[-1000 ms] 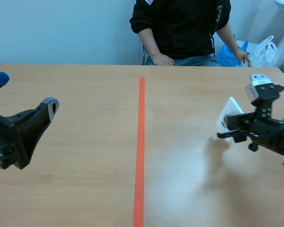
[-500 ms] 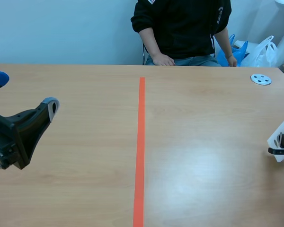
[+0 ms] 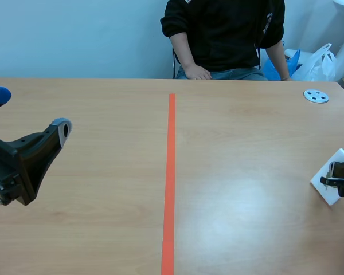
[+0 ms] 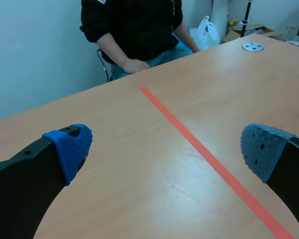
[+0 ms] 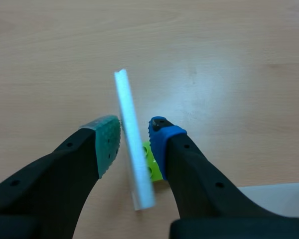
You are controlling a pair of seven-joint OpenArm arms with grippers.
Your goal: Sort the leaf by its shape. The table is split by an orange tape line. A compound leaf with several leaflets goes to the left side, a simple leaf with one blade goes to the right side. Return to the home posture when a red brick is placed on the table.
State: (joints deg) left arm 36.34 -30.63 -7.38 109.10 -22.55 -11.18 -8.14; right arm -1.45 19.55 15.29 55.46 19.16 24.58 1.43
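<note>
Card (image 5: pixel 132 149): we see a white card standing on edge between the fingers of the right pincer (image 5: pixel 134 130), on the right side of the tape line. We cannot tell what leaf it bears.
Right pincer: pinching the card, with the green pad (image 5: pixel 107 142) on one face and the blue pad (image 5: pixel 157 131) on the other.
Green block (image 5: pixel 150 162): lime, with holes, tucked behind the card by the blue pad.
Left pincer (image 4: pixel 167 149): spread wide, nothing between its fingers, above the bench (image 4: pixel 139 169).
Tape line (image 4: pixel 204 154): we find it ahead of the left pincer, running toward the person (image 4: pixel 134 30).
Disc (image 3: pixel 316 96): grey, well beyond the right pincer.
</note>
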